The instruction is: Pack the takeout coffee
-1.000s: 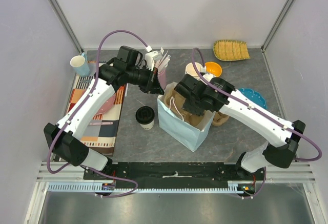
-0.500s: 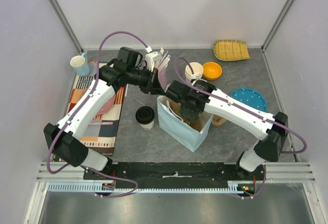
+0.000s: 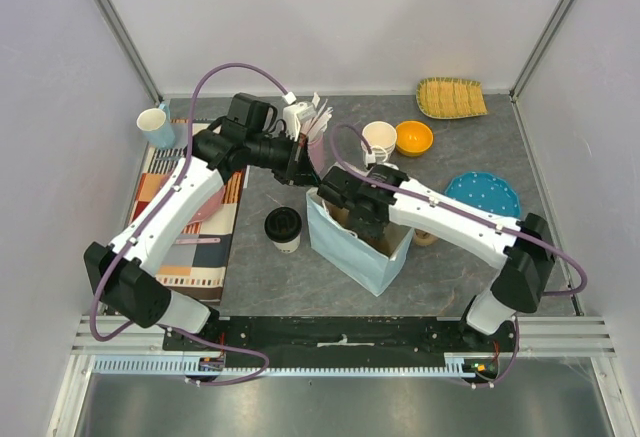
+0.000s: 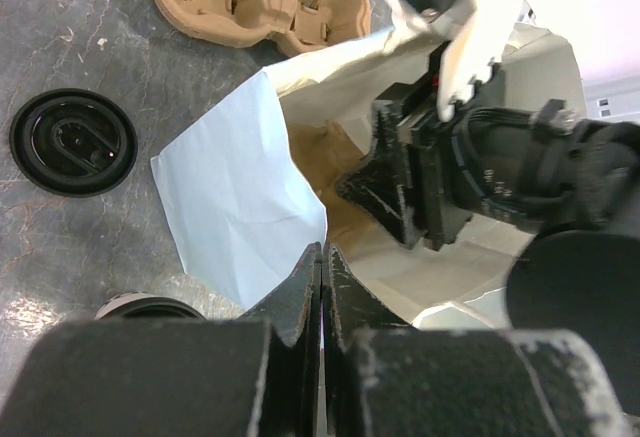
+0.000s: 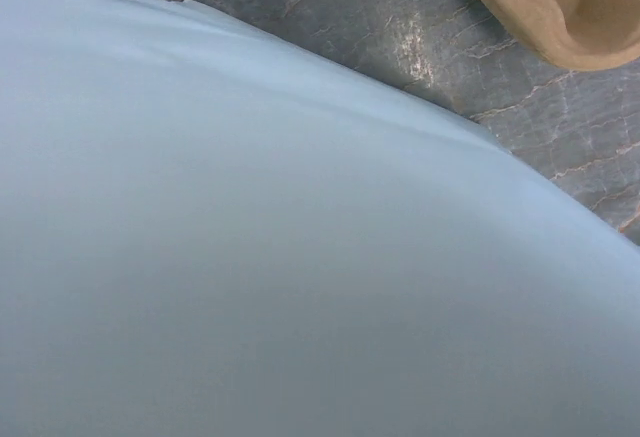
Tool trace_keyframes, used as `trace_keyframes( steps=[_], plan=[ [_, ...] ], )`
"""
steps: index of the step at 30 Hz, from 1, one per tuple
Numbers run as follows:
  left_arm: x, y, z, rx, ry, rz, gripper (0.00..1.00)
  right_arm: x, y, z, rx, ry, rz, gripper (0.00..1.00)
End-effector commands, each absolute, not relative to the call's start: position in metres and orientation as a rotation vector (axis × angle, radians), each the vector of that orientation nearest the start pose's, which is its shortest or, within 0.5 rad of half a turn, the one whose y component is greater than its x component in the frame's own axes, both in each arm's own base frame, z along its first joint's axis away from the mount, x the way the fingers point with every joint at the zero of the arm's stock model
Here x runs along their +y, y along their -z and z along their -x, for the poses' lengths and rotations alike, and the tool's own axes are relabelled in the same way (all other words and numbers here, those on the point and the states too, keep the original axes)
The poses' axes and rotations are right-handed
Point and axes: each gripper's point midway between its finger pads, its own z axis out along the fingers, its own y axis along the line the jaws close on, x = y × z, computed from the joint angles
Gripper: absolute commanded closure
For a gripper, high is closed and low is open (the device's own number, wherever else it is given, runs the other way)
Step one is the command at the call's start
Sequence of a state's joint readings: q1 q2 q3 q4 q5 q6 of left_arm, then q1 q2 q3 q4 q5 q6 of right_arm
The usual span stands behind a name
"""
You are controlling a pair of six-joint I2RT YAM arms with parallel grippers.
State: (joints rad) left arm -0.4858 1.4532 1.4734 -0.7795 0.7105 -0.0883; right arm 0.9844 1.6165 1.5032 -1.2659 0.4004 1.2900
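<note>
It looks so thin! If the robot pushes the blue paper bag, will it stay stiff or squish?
Probably squish: the paper bag has creased, bowed walls. Being tall, thin paper, it likely slides or tips easily; the left gripper, shut on its rim, seems to steady it.

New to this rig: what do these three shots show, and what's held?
Two robot arms are bolted at the edge of a table. The wide picture is from a fixed camera overhead; the other two come from cameras on each wrist. The left end effector is shut on the rim of the pale blue paper bag, apparently holding it open. The right end effector is at the bag's mouth; its wrist view shows mostly bag. The takeout coffee stands beside the bag, unheld.
</note>
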Motion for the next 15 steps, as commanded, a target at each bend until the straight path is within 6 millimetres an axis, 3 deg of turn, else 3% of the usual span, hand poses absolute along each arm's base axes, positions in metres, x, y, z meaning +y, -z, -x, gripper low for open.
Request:
trace_keyframes(
  steps=[1,6,12,15],
  plan=[
    [-0.271,-0.274,-0.249,2.201,1.153,-0.798,0.98,0.256,-0.147,-0.214,2.624,-0.001,-0.439,0.61],
    [-0.272,-0.272,-0.248,2.206,1.159,-0.792,0.98,0.251,-0.126,-0.220,2.606,0.081,-0.410,0.60],
    [-0.273,-0.274,-0.250,2.204,1.162,-0.789,0.98,0.248,-0.099,-0.212,2.644,0.109,-0.417,0.58],
    [-0.274,-0.272,-0.251,2.209,1.163,-0.789,0.98,0.248,-0.094,-0.215,2.635,0.135,-0.409,0.57]
  ],
)
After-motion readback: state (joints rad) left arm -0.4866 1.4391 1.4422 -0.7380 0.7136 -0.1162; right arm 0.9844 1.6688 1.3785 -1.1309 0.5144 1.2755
